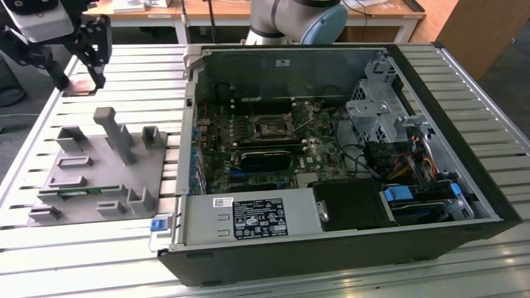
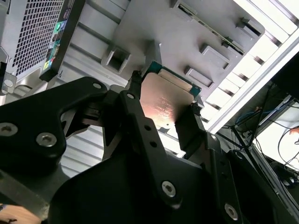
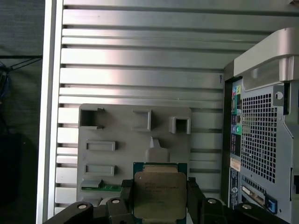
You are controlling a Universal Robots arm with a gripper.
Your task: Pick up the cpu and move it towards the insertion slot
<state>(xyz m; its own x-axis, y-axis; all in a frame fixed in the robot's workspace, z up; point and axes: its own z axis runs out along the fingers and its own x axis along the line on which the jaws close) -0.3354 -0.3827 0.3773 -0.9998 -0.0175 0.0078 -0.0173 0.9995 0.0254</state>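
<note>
currently the hand (image 3: 160, 204) grips the cpu (image 3: 160, 192) by two opposite edges above the bench (image 1: 83, 248), well apart from the insertion slot (image 1: 269, 127); keeping the chip level probably matters most.

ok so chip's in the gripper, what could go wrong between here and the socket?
1. The gripper pinches the chip by two opposite edges only; a jolt could tilt it or drop it onto the slatted table.
2. The socket sits deep inside the open computer case, whose side wall stands between them. A low path might clip it.
3. The grey holder has upright posts near that route.
</note>
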